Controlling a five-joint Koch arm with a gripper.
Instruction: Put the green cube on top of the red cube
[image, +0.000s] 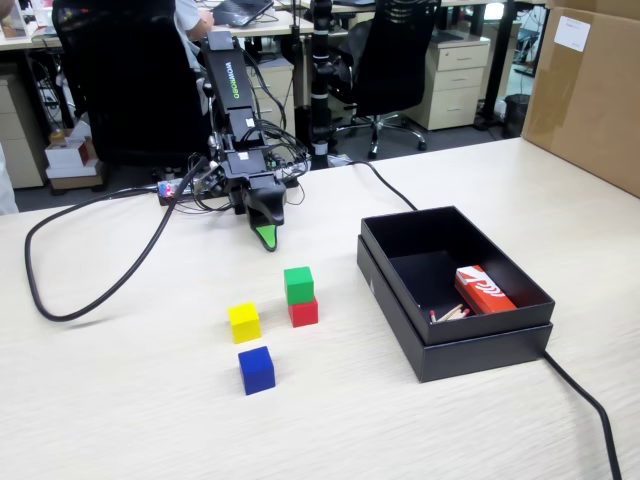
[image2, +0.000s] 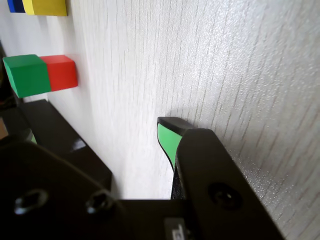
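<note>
- Green cube (image: 298, 284) sits atop the red cube (image: 303, 312), clear ahead of the jaws.
- The gripper (image: 266, 236) holds nothing; only one tip shows, so its opening can't be told.
- Yellow cube (image: 243, 322), blue cube (image: 256, 369), black box (image: 455, 345) stand beyond on the pale wood table (image: 120, 400).

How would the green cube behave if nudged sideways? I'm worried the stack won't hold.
The green cube sits on the red cube, slightly offset, so a nudge would probably slide it off. Flat faces suggest it would tumble briefly rather than roll. It looks rigid and likely light. The gripper is clear of it.
</note>
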